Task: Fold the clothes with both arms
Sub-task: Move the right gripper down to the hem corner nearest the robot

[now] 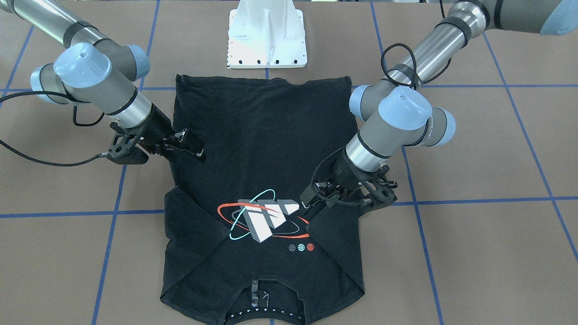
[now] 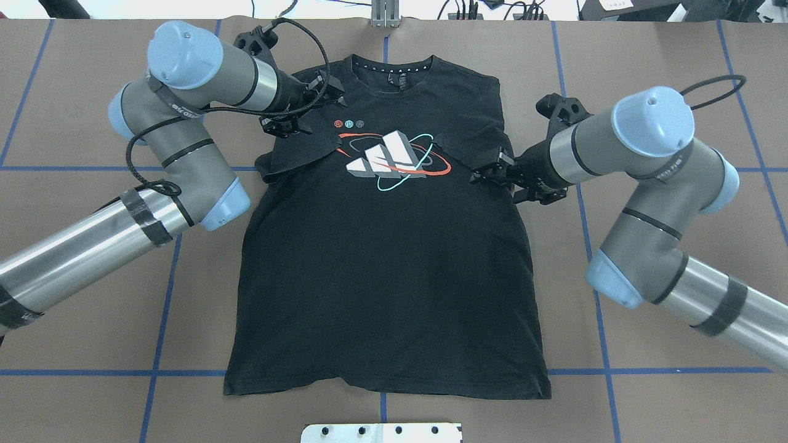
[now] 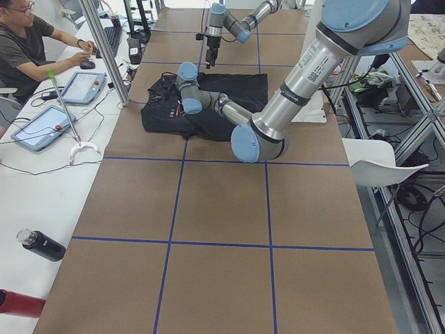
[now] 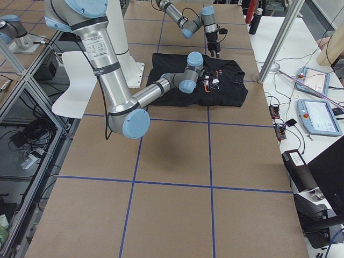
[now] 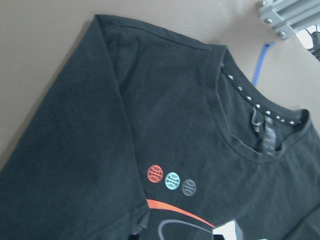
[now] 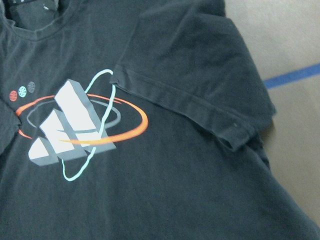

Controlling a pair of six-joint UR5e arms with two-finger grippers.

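On brown table [image 2: 615,61], black T-shirt [image 2: 381,258] flat, sleeves [image 2: 468,144] folded inward — left jaws and right jaws parted above them

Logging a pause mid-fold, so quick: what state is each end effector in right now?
Left end effector: open, holding nothing, over the black T-shirt.
Right end effector: open, holding nothing.

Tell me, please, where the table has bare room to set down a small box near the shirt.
Widest free: the table beyond the left arm, and likewise beyond the right arm. Smaller patches lie beside the T-shirt hem, on the robot's side of each forearm. Crowded: around left gripper and right gripper.
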